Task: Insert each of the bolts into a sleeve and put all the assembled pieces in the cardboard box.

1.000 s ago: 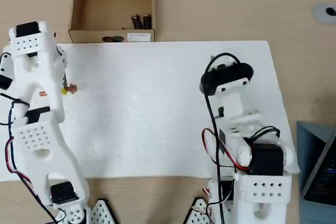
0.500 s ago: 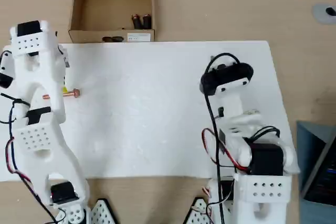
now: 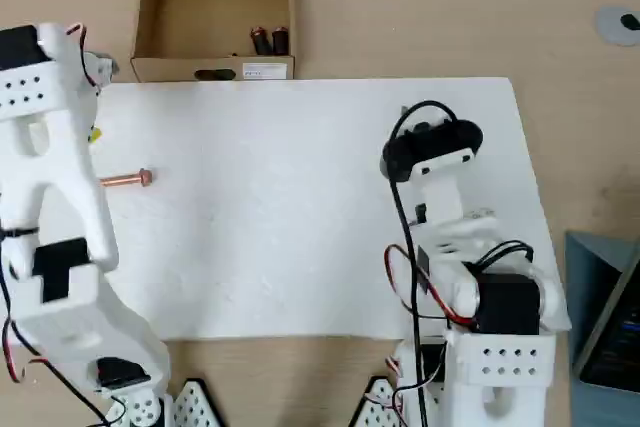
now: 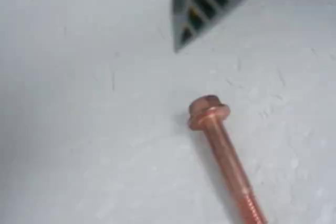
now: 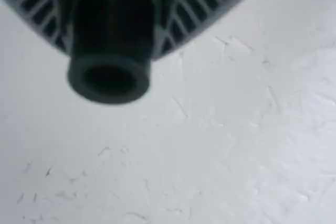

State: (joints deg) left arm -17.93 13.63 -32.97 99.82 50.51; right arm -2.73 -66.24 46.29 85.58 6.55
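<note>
The left arm (image 3: 50,197) stands over the left edge of the white board (image 3: 300,237). The left gripper (image 4: 191,14) hangs above the board; whether it is apart or together cannot be told.

The bolt (image 3: 125,179) lies flat on the board just beside that arm, near the left edge, with its head to the right, and nothing grips it.

The cardboard box (image 3: 150,17) sits on the table (image 3: 420,27) with its front wall against the board's far edge, left of centre. Two dark assembled pieces (image 3: 268,40) lie in its front right corner.

The middle of the board is a wide bare stretch between the bolt and the right arm (image 3: 470,277).

The right gripper (image 5: 113,24) is clamped on a black sleeve (image 5: 109,80), with the open bore facing out. It is held low over the board, well inside the right edge.
</note>
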